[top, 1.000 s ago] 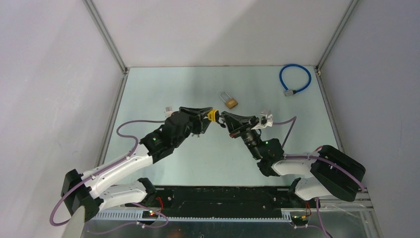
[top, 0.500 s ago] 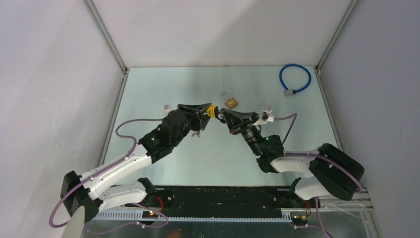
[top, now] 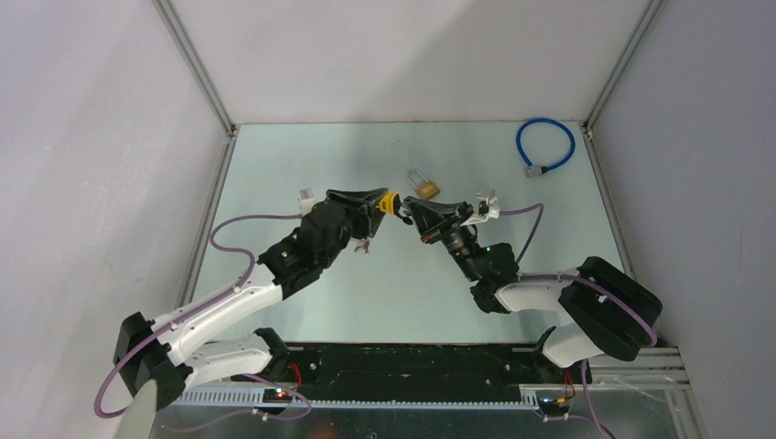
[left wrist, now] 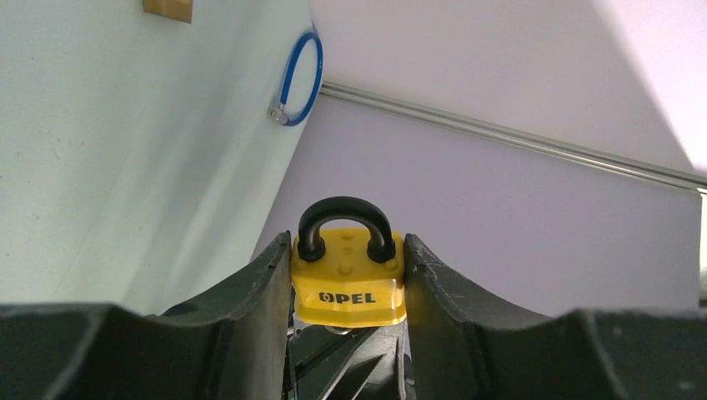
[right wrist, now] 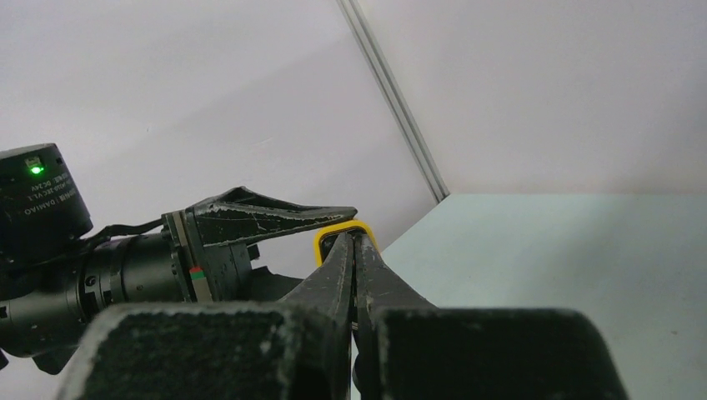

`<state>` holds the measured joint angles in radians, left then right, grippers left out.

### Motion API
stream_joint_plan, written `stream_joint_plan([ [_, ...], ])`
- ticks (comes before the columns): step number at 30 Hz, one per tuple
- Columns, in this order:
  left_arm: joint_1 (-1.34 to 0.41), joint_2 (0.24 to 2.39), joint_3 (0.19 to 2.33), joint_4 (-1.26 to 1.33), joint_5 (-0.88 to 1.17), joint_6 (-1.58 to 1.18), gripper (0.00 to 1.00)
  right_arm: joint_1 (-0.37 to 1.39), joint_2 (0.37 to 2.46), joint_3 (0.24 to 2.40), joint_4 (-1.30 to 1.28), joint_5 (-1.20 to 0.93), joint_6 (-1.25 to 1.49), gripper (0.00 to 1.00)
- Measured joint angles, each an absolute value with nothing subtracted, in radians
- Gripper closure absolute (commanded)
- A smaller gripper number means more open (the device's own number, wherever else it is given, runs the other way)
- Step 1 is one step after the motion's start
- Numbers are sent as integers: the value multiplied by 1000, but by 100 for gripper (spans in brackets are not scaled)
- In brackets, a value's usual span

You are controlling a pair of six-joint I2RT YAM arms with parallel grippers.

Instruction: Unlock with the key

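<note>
Yellow padlock (left wrist: 348,279) gripped by the left jaws above the worktop (top: 274,165), right jaws fully closed — tips at that lock, brass padlock (top: 426,189) lay beyond.

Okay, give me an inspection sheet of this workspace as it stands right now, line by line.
Surface: pale green table top, flat, shadowed under the arms.
Job's things: yellow padlock with black shackle, held above the table between the arms; small keys on the table by the left gripper, another possibly at the right fingertips.
Clutter: brass padlock with silver shackle lying just beyond the grippers; blue cable loop near the far right corner.
Grippers: left gripper clamped on the yellow padlock's sides; right gripper shut, tips at the padlock's base.
Cables: purple cables looped along both arms.
Surroundings: white walls, aluminium frame posts; nothing else seen.
</note>
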<state>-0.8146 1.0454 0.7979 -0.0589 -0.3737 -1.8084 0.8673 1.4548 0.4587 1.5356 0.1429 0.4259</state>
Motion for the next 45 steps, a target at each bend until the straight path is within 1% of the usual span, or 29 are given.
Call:
stream_joint_plan([
  [12,-815,1082,812,-27,-373,-1775,100,870,1440,459,1534,115,406,100],
  [18,-818,1106,857,-59,-374,-1702,100,847,1472,471,1533,102,431,100],
  [24,-818,1105,860,-67,-389,-1684,100,849,1465,480,1504,100,421,100],
  [26,-818,1105,860,-73,-392,-1681,100,850,1465,480,1495,100,421,94],
  [27,-818,1105,860,-76,-393,-1682,100,850,1465,480,1489,100,422,86],
  [28,-818,1105,860,-78,-394,-1682,100,850,1462,480,1482,100,422,82],
  [29,-818,1105,860,-78,-388,-1681,100,851,1456,482,1468,100,422,74],
  [30,-819,1105,858,-78,-389,-1684,100,851,1450,483,1454,99,424,69],
  [31,-817,1103,855,-77,-386,-1683,100,852,1439,483,1428,96,422,58],
  [32,-817,1101,852,-77,-382,-1682,100,854,1423,483,1399,91,418,53],
  [33,-817,1099,848,-76,-379,-1681,100,856,1399,483,1358,84,416,45],
  [35,-817,1095,841,-76,-348,-1673,100,857,1348,484,1274,65,409,39],
  [39,-815,1089,831,-73,-306,-1647,100,836,1208,485,1059,7,403,38],
  [41,-810,1088,830,-77,-303,-1633,100,810,1121,499,913,-17,397,39],
  [45,-803,1085,830,-82,-303,-1600,100,766,994,575,630,-62,368,47],
])
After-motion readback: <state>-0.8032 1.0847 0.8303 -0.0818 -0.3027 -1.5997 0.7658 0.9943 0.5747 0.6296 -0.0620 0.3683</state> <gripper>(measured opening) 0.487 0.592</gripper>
